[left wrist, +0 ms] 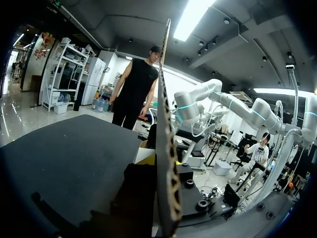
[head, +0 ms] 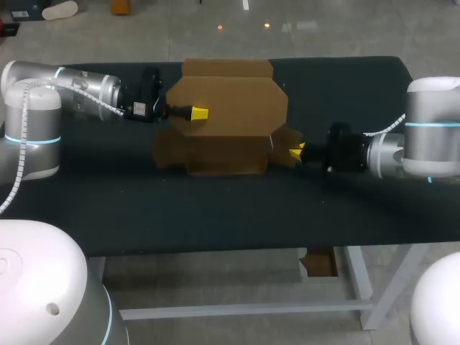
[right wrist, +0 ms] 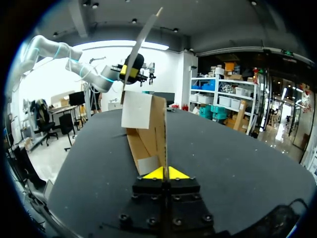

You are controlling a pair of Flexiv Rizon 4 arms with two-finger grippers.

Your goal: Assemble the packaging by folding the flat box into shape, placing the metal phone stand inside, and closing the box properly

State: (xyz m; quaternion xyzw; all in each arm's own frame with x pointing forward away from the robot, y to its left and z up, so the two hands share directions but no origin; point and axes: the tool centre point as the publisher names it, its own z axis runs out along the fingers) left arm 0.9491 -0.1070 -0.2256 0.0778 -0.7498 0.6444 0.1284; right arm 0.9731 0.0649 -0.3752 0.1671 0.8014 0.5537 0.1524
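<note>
Head view: cardboard box at middle of table, partly erected, open; left gripper clamps raised panel, right gripper pinches end flap. No phone stand visible. Judgement: folding underway; insertion, closing remain.

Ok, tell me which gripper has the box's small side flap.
The right gripper, pinching the box's end flap; the left gripper holds the big panel.

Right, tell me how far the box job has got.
Done: little; the cardboard box is only part-folded, flaps splayed. In hand: left gripper holds a raised panel, right gripper pinches a side flap. To do: finish folding, insert the phone stand, not in view, and close.
</note>
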